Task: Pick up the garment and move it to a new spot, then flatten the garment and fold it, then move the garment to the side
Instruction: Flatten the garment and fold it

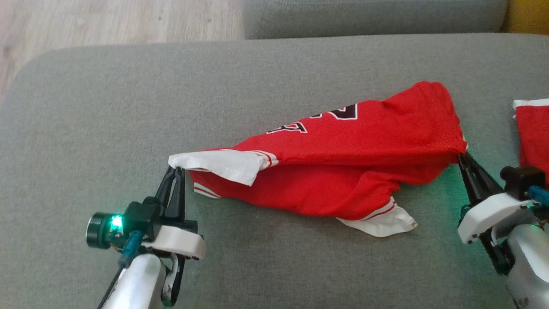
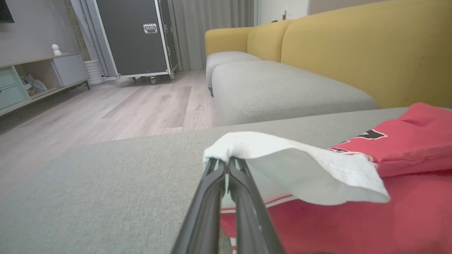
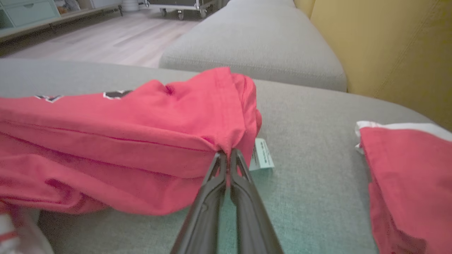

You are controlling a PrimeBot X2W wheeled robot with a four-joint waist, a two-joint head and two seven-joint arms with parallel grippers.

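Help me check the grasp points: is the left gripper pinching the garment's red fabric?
No, the left gripper is shut on the white sleeve of the garment, not on its red cloth.

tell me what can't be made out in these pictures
Black lettering on the red garment: head view, folds hide most of it, unreadable.
Second red piece: cut off by the head view's right edge, full shape unknown.
White tag: right wrist view, print too small and blurred.
How much cloth the right gripper pinches: bunched fabric hides it.

A home living room: yellow sofa (image 2: pixel 353 53), grey ottoman (image 2: pixel 282 88), wood floor (image 2: pixel 123 109), sideboard (image 2: pixel 39 77).
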